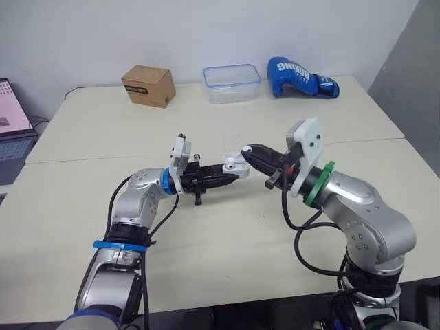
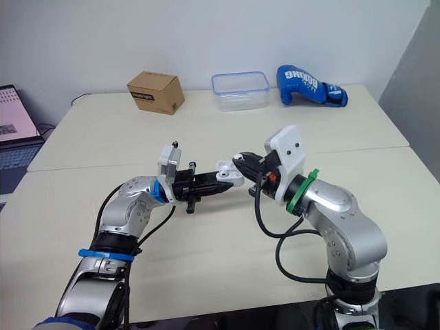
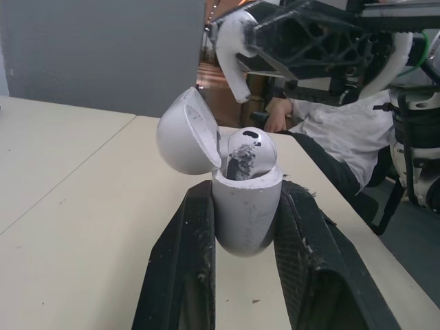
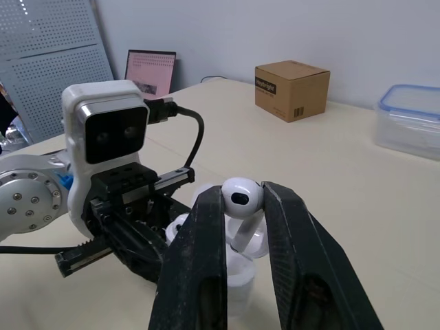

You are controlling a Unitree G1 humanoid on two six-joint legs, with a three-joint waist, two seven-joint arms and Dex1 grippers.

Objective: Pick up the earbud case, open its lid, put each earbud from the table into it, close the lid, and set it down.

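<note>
L gripper (image 3: pixel 247 196) clamped on small white plastic earbud case (image 3: pixel 246 223), held upright above beige table (image 1: pixel 206 237), mid-front. Hinged lid (image 3: pixel 182 134) open, tilted back. One white earbud (image 3: pixel 251 155) seated inside. R gripper (image 4: pixel 242 192) pinches second white earbud (image 4: pixel 239 206) by its head, stem down, just over case mouth. Contact w/ case unclear, prob. apart.

You are looking at a lab or an office room: pale worktops (image 1: pixel 103 130) pushed together by a plain white wall (image 1: pixel 206 27), an open laptop (image 1: pixel 12 113) at one edge, a grey perforated panel (image 4: pixel 48 62) near it, a cardboard box (image 1: pixel 148 85) and a plastic container (image 1: pixel 232 82).
</note>
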